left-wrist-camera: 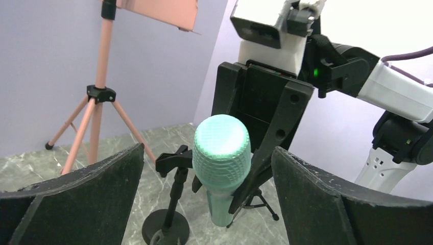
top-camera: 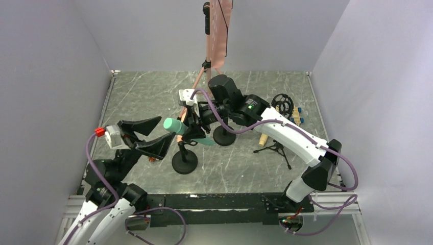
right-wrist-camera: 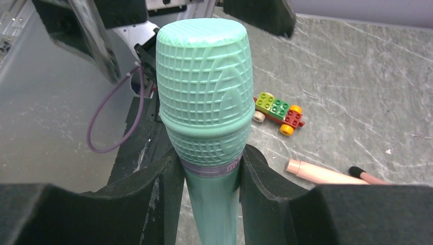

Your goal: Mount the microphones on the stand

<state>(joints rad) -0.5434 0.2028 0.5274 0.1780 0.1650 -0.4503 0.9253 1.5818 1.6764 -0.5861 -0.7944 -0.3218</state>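
1. The right gripper [right-wrist-camera: 212,176] pinched the teal microphone [right-wrist-camera: 204,87] by its handle, just below the ribbed head, holding it in the air above the near black stand [top-camera: 184,159]
2. The left gripper [top-camera: 162,133] hung beside the microphone's head with its jaws spread wide, gripping nothing
3. The stand's clip [left-wrist-camera: 173,159] sat empty just beside the teal microphone, so none of the three looked attached yet
4. A tan microphone [top-camera: 264,138] lay on the table [top-camera: 245,168] by the small tripod stand [top-camera: 276,148]; what seemed to be the pale pink microphone [right-wrist-camera: 311,172] lay near a block toy [right-wrist-camera: 278,109]
5. Judged from this, the first fitting was under way, with all three to finish
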